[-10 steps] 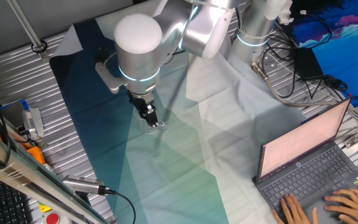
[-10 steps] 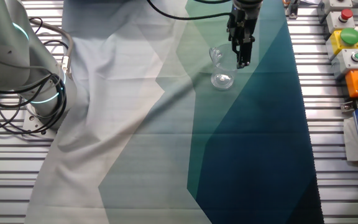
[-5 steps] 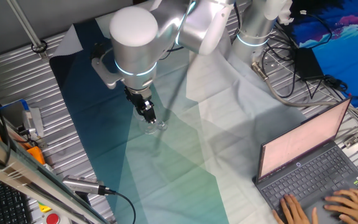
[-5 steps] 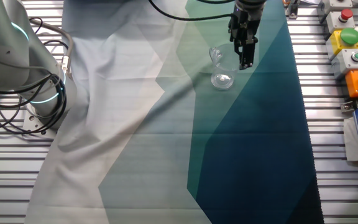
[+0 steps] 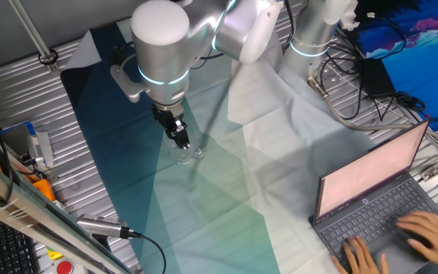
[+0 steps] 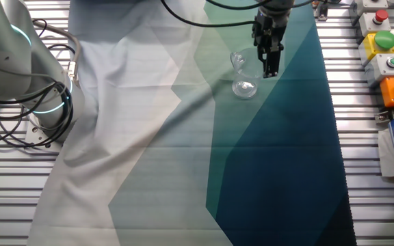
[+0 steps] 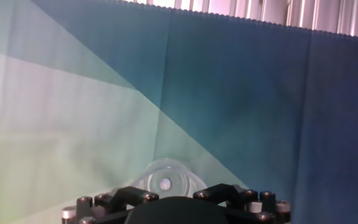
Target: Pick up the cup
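The cup (image 6: 243, 82) is a small clear glass mug standing upright on the teal part of the cloth; it also shows in both fixed views (image 5: 189, 154). My gripper (image 6: 271, 68) hangs point-down just beside the cup, on its dark-blue side, and is not around it. In one fixed view the gripper (image 5: 179, 139) is just above and behind the cup. Its fingers are wide open and hold nothing. In the hand view the cup's round rim (image 7: 165, 177) sits at the bottom edge, just beyond the dark gripper body (image 7: 179, 208).
A patterned cloth (image 6: 149, 137) covers the slatted table. A laptop (image 5: 379, 205) with a person's hands on it is at one side. Button boxes (image 6: 382, 48) and cables (image 6: 19, 116) lie along the table edges.
The gripper and wrist have shifted slightly away from the cup, toward the dark-blue side of the cloth. The cup has not moved.
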Available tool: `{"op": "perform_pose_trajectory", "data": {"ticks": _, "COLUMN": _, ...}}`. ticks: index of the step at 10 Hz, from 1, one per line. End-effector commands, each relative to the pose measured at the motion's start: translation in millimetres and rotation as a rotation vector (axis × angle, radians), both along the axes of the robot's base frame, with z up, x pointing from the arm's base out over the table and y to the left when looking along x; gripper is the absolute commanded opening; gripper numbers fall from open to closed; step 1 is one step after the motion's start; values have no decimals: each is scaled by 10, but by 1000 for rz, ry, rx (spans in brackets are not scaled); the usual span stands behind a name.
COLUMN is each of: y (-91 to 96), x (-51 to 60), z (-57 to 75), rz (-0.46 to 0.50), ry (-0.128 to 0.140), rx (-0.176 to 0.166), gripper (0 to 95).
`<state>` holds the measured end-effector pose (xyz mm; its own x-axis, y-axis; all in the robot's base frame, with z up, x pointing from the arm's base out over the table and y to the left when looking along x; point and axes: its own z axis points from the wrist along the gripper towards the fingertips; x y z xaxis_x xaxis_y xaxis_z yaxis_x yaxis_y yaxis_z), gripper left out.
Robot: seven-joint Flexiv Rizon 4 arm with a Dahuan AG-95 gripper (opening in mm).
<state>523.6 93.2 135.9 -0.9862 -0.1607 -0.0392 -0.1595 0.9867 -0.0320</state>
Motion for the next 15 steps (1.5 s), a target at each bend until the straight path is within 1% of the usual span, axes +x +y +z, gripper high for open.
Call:
{"op": "perform_pose_trajectory", "data": {"ticks": 1, "y": -6, "x": -6, "z": -11, "rz": 0, "ry": -3, "rx": 25, "gripper": 760}}
{"op": "perform_pose_trajectory", "data": {"ticks": 2, "y": -9, "x": -17, "z": -19, "rz": -3, "ry": -4, "rx": 30, "gripper": 760}}
{"op": "perform_pose_trajectory", "data": {"ticks": 3, "y": -12, "x": -31, "z": -31, "rz": -4, "ry": -5, "rx": 40, "gripper": 950}}
{"op": "perform_pose_trajectory", "data": {"ticks": 5, "y": -17, "x": -77, "z": -51, "rz": -3, "ry": -10, "rx": 61, "gripper": 950}}
{"op": "perform_pose_trajectory", "data": {"ticks": 8, "y": -19, "x": -139, "z": -92, "rz": -4, "ry": -14, "rx": 70, "gripper": 950}}
{"op": "perform_pose_trajectory", "data": {"ticks": 9, "y": -16, "x": -149, "z": -105, "rz": -6, "ry": -17, "rx": 71, "gripper": 760}}
{"op": "perform_pose_trajectory", "data": {"ticks": 10, "y": -9, "x": -157, "z": -126, "rz": -10, "ry": -19, "rx": 73, "gripper": 760}}
{"op": "perform_pose_trajectory", "data": {"ticks": 11, "y": 6, "x": -154, "z": -139, "rz": -14, "ry": -20, "rx": 76, "gripper": 950}}
{"op": "perform_pose_trajectory", "data": {"ticks": 12, "y": 24, "x": -153, "z": -148, "rz": -17, "ry": -22, "rx": 77, "gripper": 950}}
{"op": "perform_pose_trajectory", "data": {"ticks": 14, "y": 40, "x": -151, "z": -155, "rz": -57, "ry": -20, "rx": 120, "gripper": 950}}
{"op": "perform_pose_trajectory", "data": {"ticks": 15, "y": 40, "x": -151, "z": -155, "rz": -61, "ry": -19, "rx": 123, "gripper": 950}}
